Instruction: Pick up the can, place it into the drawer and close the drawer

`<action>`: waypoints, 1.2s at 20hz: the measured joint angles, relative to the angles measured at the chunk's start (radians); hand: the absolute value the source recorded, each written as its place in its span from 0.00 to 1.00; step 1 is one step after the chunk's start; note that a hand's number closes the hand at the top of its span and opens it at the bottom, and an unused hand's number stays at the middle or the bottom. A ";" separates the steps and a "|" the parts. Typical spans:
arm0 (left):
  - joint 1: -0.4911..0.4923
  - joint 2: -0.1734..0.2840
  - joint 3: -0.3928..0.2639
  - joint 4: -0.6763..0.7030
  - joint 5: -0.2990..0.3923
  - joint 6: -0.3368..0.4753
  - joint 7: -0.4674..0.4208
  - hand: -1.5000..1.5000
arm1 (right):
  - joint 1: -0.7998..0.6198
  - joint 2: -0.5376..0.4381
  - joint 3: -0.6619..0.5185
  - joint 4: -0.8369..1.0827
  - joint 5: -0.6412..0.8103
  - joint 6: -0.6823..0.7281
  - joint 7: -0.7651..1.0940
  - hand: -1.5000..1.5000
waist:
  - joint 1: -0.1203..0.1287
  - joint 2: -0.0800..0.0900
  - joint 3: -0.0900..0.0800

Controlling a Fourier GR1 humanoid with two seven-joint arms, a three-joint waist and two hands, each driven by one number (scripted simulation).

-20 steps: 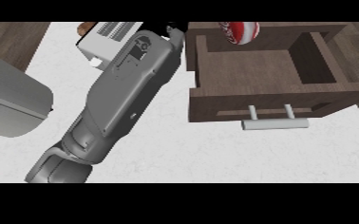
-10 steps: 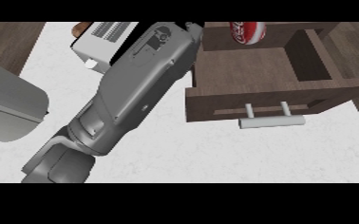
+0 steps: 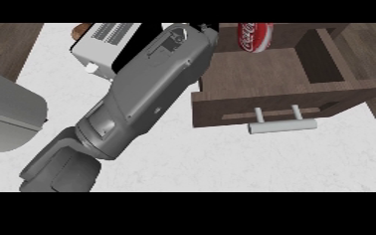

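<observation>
1. Across the middle of the head view, a grey forearm (image 3: 143, 92) runs on a slant from the lower left up to the top centre, covering much of the white surface (image 3: 220, 159). Which arm it is cannot be told from this view. Its robot hand lies beyond the top of the view, so whether that hand is wide, narrow or holding anything cannot be told.
2. At the right, the open drawer (image 3: 272, 69) of dark wood shows its brown floor, its side walls and its front panel, which faces the lower edge of the view.
3. At the left edge, a grey rounded object (image 3: 18, 112) is only partly in view.
4. At the upper left, a white toaster (image 3: 103, 42) with slots in its top stands on the surface, partly hidden by the forearm.
5. On the drawer's front panel, a pale bar handle (image 3: 283, 124) stands out on two posts.
6. At the far end of the drawer, the red can (image 3: 255, 36) is above the drawer's floor, cut off by the top of the view.
</observation>
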 measured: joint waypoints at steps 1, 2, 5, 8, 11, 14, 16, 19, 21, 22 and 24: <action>0.000 0.000 -0.013 0.010 0.011 0.003 -0.006 1.00 | 0.001 -0.005 -0.004 0.002 -0.005 0.004 0.000 0.00 | -0.003 0.000 0.000; -0.002 0.000 -0.024 0.024 0.019 0.001 -0.012 1.00 | -0.002 -0.002 -0.002 0.000 0.001 0.001 0.002 0.00 | -0.004 0.001 0.000; -0.002 0.000 -0.065 0.042 0.045 0.014 -0.026 0.00 | -0.005 0.004 0.004 0.010 0.012 0.012 -0.008 0.00 | -0.006 0.001 0.000; 0.010 0.000 -0.102 0.055 0.071 0.034 -0.037 0.00 | -0.002 0.001 -0.002 0.001 0.004 0.008 0.002 0.00 | -0.008 0.001 0.000; 0.026 0.000 -0.142 0.051 0.106 0.076 -0.052 0.00 | -0.017 0.001 0.007 0.001 0.009 0.003 0.008 0.00 | -0.017 0.003 0.000; 0.023 0.000 -0.168 0.061 0.132 0.099 -0.056 0.00 | -0.016 -0.003 0.004 -0.002 0.000 0.002 0.016 0.00 | -0.018 0.003 0.000; 0.007 0.000 -0.175 0.076 0.148 0.110 -0.059 0.00 | -0.016 0.000 0.007 -0.010 0.005 -0.001 0.022 0.00 | -0.022 0.005 0.000; 0.019 0.000 -0.194 0.070 0.173 0.122 -0.084 0.00 | -0.017 -0.006 0.001 -0.002 0.001 0.007 0.017 0.00 | -0.022 0.005 0.000; 0.015 0.000 -0.198 0.080 0.186 0.118 -0.093 0.00 | -0.025 -0.006 0.003 -0.002 0.005 0.000 0.021 0.00 | -0.016 0.005 0.000; 0.023 0.000 -0.201 0.080 0.194 0.117 -0.105 0.00 | -0.022 -0.002 0.010 -0.016 0.004 -0.001 0.029 0.00 | -0.016 0.005 0.000; 0.027 0.000 -0.201 0.090 0.208 0.114 -0.129 0.00 | -0.031 -0.004 0.006 -0.008 0.014 0.006 0.014 0.00 | -0.017 0.006 0.000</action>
